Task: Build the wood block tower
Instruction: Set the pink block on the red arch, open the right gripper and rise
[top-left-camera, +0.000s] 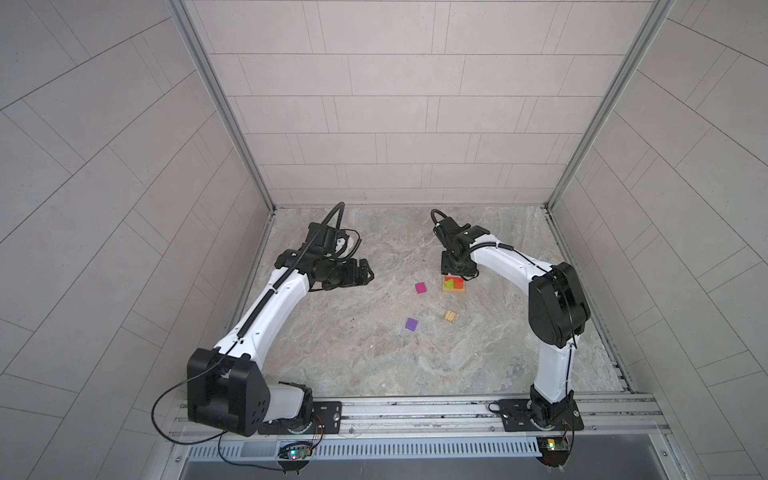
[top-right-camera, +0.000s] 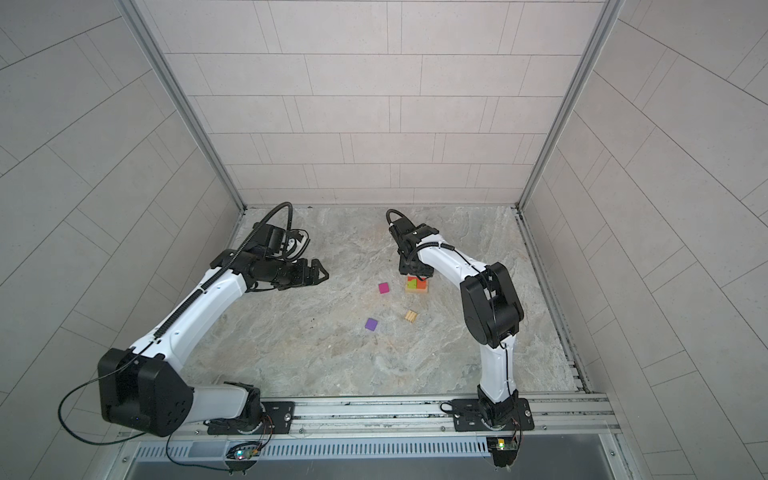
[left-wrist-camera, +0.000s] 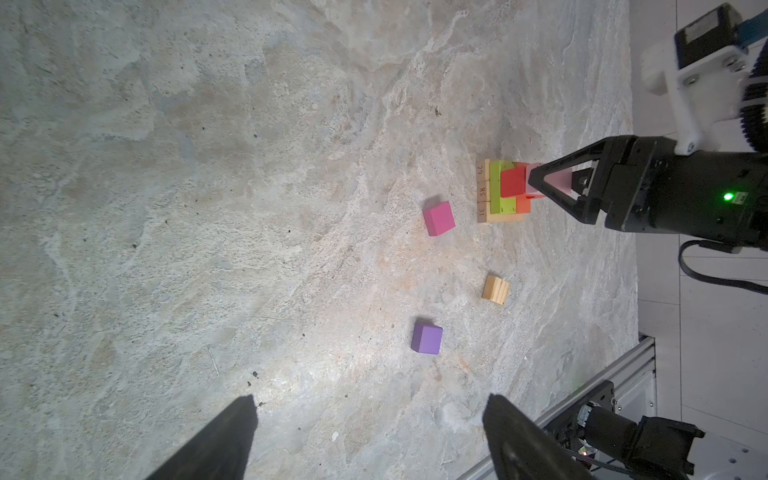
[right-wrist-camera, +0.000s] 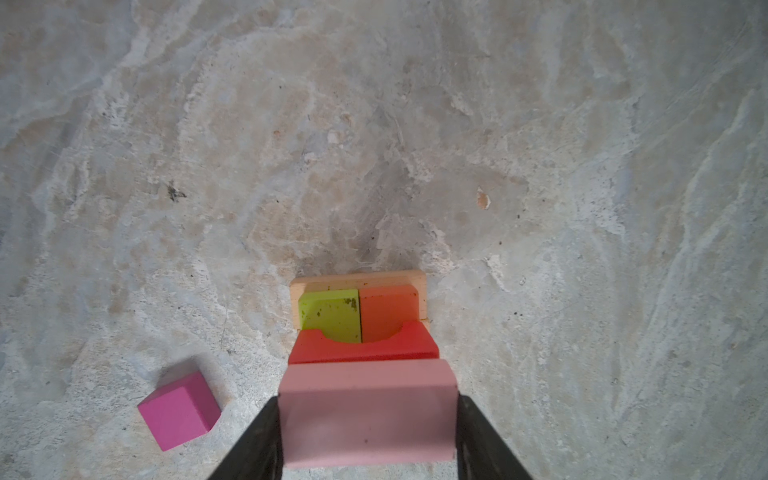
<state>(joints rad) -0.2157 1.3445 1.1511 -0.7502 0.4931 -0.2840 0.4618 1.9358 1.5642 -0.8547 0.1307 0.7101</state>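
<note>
The wood block tower (top-left-camera: 454, 286) is standing on the marbled counter (top-left-camera: 353, 357), right of centre in both top views and directly under the right gripper (top-left-camera: 456, 268). The right wrist view is showing its layers: tan bars (right-wrist-camera: 357, 277) lying flat as the base, a lime green rectangle (right-wrist-camera: 330, 313) and an orange rectangle (right-wrist-camera: 388, 309) sitting side by side on them, and a red arch (right-wrist-camera: 365, 347) lying across that pair.

The right gripper's fingers (right-wrist-camera: 249, 453) are clamping a pink rectangle (right-wrist-camera: 368, 411) by its two short ends. They are holding it level and right up against the red arch – whether it is already resting on the arch cannot be told.

The left gripper (top-left-camera: 368, 272) is hovering well to the left of the tower, pointing toward it. Its fingers (left-wrist-camera: 220, 444) are spread wide and grasping nothing.

Three loose blocks are lying on the counter, all apart from one another. A magenta cube (top-left-camera: 421, 288) is sitting just left of the tower. A small ridged tan block (top-left-camera: 450, 316) is lying nearer the front rail than the tower. A purple cube (top-left-camera: 411, 324) is sitting left of that tan block – the loose block farthest from the tower.
</note>
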